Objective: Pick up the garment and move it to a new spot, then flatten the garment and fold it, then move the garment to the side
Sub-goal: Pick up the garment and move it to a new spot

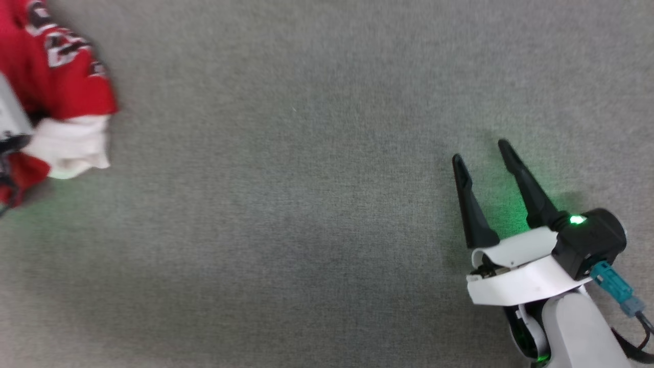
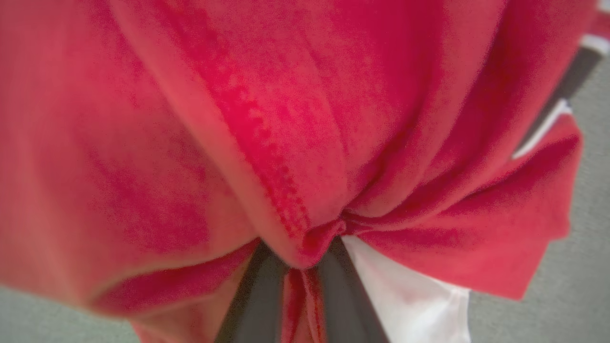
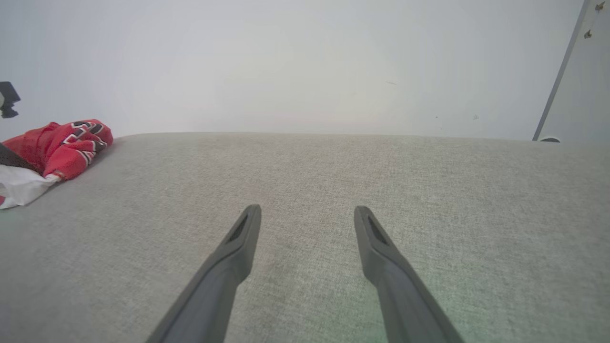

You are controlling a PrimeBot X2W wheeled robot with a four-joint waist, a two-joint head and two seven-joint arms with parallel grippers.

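Left wrist view: left gripper (image 2: 301,252) is clamping a red fold of the garment (image 2: 286,119). Right gripper (image 1: 480,152) is holding its fingers apart, garment well off to its left.

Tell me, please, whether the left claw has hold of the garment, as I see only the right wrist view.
Observer: Yes. In the left wrist view the left claw is pinched shut on a red fold of the garment, with a strip of cloth between its fingers.
Operator: Thank you. Which part of the garment is that?
Observer: A stitched red seam runs down into the pinch, with a white part right beside it.
Operator: And how does my right claw look from above?
Observer: In the head view the right claw has a green light lit on its wrist, casting a glow on the grey surface.
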